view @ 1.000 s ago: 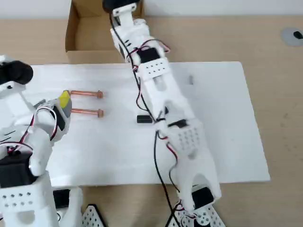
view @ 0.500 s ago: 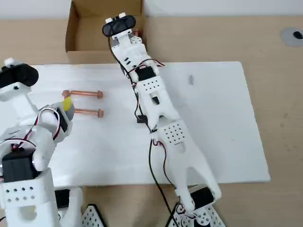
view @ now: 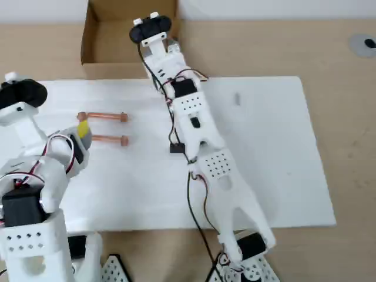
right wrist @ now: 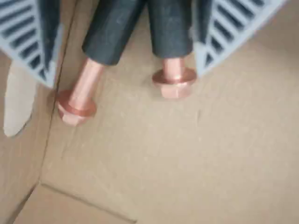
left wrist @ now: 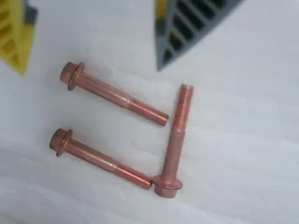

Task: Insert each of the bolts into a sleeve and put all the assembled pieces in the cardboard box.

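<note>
The right gripper hangs inside the brown cardboard box at the far left, jaws spread around two black-sleeved copper bolts. At near left, the left gripper, jaws likewise apart, hovers over three bare copper flanged bolts on the white sheet covering the wooden surface; one short black sleeve lies mid-sheet.

Your right arm stretches across the white board to the right wall of the cardboard box. An upper bolt and a lower bolt lie parallel on the board, just beside your left arm. A black sleeve lies next to the right arm.
</note>
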Robot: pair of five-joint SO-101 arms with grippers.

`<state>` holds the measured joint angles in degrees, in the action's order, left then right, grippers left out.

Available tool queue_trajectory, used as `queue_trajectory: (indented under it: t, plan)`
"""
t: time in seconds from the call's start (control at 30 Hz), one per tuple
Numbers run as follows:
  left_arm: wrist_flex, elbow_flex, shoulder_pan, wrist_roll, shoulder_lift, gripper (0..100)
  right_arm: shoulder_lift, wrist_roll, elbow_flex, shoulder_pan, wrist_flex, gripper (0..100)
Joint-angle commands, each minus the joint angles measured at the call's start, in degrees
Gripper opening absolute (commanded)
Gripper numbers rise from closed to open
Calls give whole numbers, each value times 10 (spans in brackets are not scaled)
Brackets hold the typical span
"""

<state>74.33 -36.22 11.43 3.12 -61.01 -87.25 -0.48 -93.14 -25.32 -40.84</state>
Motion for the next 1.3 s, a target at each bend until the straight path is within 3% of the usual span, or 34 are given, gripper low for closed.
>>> queue_trajectory:
  t: [0.0,0.13,0.3,0.5,0.6,0.7,0.87,1.1,1.27]
  plan:
    - [-20,0,6,2,8,196,87,6,-23,15,-58,232]
    - [-18,11,6,25,89,196,180,6,-23,22,-175,232]
    - [-2,91,2,9,290,196,294,6,-23,39,-361,232]
    - [37,262,-14,-222,506,196,400,15,-23,63,-547,234]
    - [45,328,-39,-357,560,194,442,75,-23,69,-615,234]
    - [32,363,-69,-476,591,193,473,124,-23,96,-615,232]
    - [28,403,-105,-600,623,193,518,134,-20,157,-616,233]
    - [27,436,-76,-774,692,195,586,137,-19,216,-616,234]
    - [23,489,-47,-898,777,194,647,178,61,216,-617,234]
